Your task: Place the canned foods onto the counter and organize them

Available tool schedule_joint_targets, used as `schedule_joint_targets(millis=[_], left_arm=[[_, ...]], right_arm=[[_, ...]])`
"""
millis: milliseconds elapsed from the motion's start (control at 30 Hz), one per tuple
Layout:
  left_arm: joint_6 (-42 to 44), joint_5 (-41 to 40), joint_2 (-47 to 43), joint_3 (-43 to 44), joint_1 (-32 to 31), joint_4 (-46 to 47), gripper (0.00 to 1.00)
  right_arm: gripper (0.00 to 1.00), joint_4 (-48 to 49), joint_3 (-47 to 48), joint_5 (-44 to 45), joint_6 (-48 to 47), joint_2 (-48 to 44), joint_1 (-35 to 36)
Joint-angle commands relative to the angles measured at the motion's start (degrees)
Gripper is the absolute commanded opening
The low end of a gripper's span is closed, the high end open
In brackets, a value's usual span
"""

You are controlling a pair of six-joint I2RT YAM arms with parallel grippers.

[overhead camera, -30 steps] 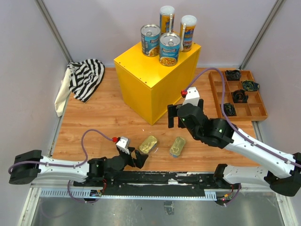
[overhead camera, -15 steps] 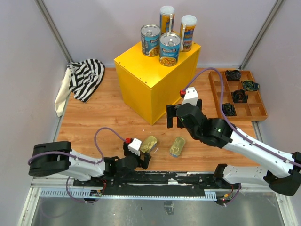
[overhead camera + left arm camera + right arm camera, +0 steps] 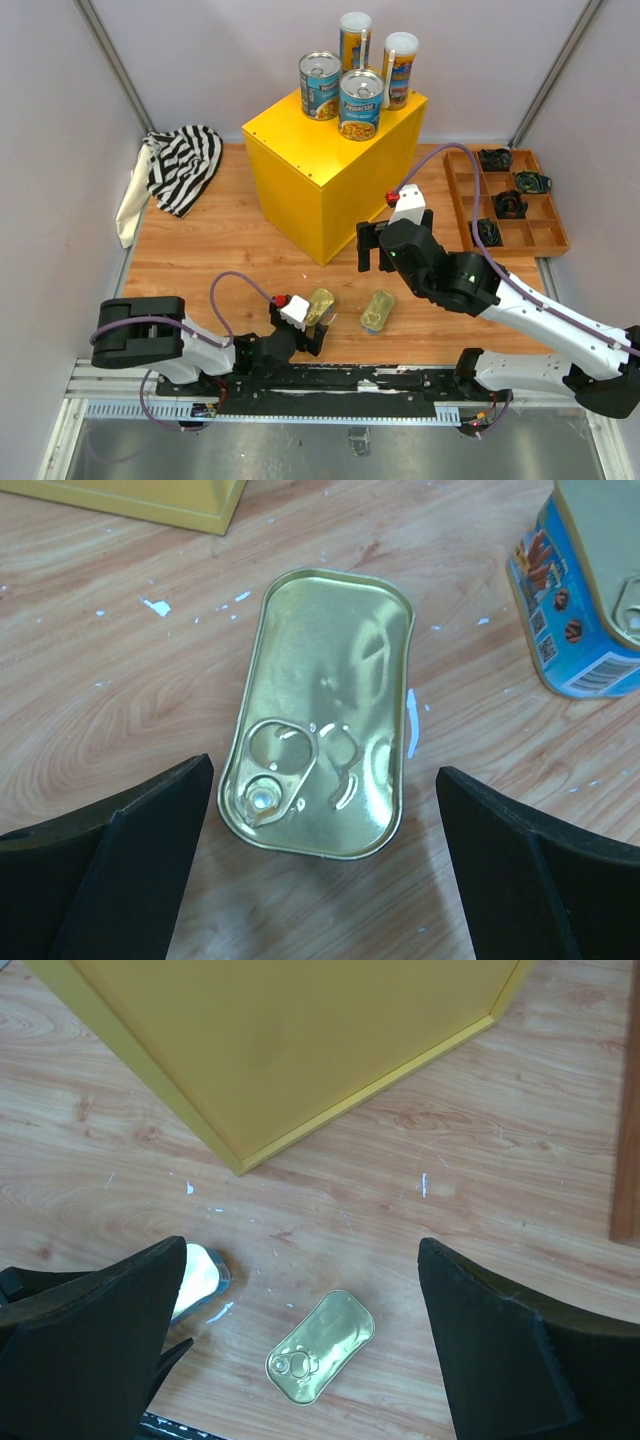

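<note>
Left gripper (image 3: 325, 772): jaws wide, either side of the left flat tin (image 3: 320, 740), not touching it.
Right gripper (image 3: 302, 1248): jaws wide, empty, raised near the yellow box (image 3: 320, 190).
Right flat tin (image 3: 378, 310): on the wooden table (image 3: 220, 250), beside the left one.
Wide cans (image 3: 320, 85), tall cans (image 3: 354, 40): four standing on the box top.

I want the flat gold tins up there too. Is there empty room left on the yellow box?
Yes. The yellow box is bare on its near-left half, from its near edges up to the wide blue cans. The back-right part is crowded with those and the tall cans.
</note>
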Motion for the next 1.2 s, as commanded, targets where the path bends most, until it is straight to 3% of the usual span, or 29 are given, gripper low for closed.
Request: schedule_joint_targets(millis=[0, 267, 367, 433, 533, 667, 833, 1167], left_arm=[[4.6, -1.0, 2.2, -0.8, -0.4, 11.5, 0.97], [7.8, 4.9, 5.7, -1.7, -0.3, 20.8, 0.69], [7.7, 5.8, 5.2, -2.3, -0.3, 21.2, 0.62], [7.5, 6.1, 4.3, -2.6, -0.3, 20.9, 0.51], [7.3, 6.1, 2.9, -2.9, -0.3, 19.3, 0.48], [7.6, 7.0, -0.1, -2.7, -0.3, 17.0, 0.36], [7.5, 6.8, -9.8, 0.2, -0.2, 4.4, 0.03], [12.9, 4.2, -35.0, 11.7, -0.3, -22.9, 0.00]], right_arm=[[0.99, -0.4, -0.4, 1.6, -0.9, -0.6, 1.5], [0.99, -0.1, -0.8, 1.6, -0.5, -0.5, 1.4], [0.99, 0.1, -0.6, 1.6, -0.1, -0.4, 1.4], [0.99, 0.3, -0.6, 1.4, 0.1, -0.2, 1.4], [0.99, 0.3, -0.6, 1.1, 0.6, 0.0, 1.5], [1.00, 0.0, -0.9, 1.2, 1.3, -0.6, 1.5], [1.00, -1.1, -1.1, 2.6, 1.5, -2.0, 1.5], [1.00, -2.1, -1.1, 5.2, 0.8, -5.3, 1.5]])
